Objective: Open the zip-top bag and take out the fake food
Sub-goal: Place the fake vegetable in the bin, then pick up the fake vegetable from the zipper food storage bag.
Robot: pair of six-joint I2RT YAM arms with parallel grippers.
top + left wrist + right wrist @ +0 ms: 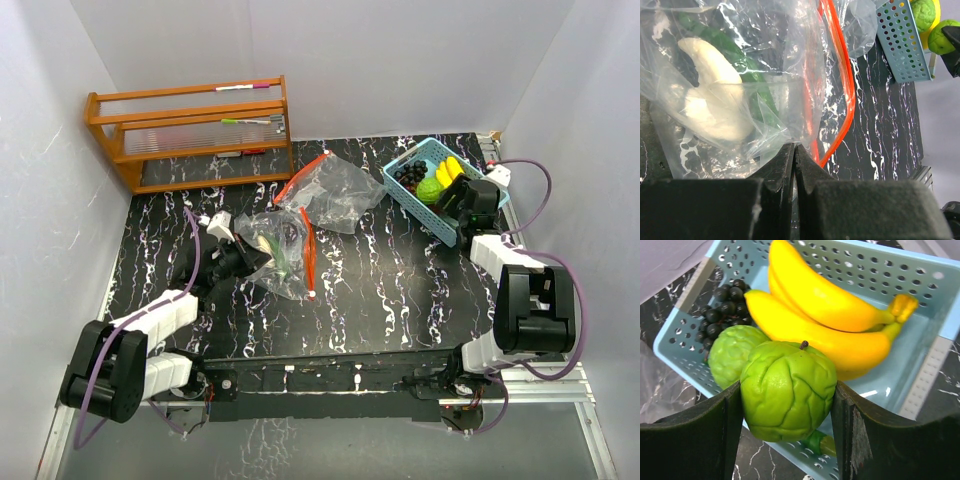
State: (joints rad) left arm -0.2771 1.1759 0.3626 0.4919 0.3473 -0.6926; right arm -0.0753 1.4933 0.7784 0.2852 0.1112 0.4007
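**A:** Why do the right jaws sit over the basket [425, 185]?

**B:** They are clamped on a round green fruit [790, 380], with one side against each flank, and they hold it above the basket's near rim. I judge it is about to be dropped in. The bananas [825, 305], the grape cluster [720, 310] and another green fruit [730, 360] already lie inside that basket.

**A:** And the left jaws?

**B:** They are closed tight on a fold of the zip-top bag [275, 250], well away from the basket on the left arm's side. I'd say the pinch anchors the thin film so the bag cannot slide on the worktop [400, 290] while the other arm reaches in.

**A:** Is it emptied?

**B:** No. A pale piece [715, 100] and a green vegetable [740, 55] show through the film. The bag's orange zip strip [310, 255] runs along the side facing the basket, which suits a reach from there. I cannot tell whether the mouth gapes.

**A:** What about the other plastic?

**B:** A second bag [340, 195] lies between the held one and the basket. I see no food in it.
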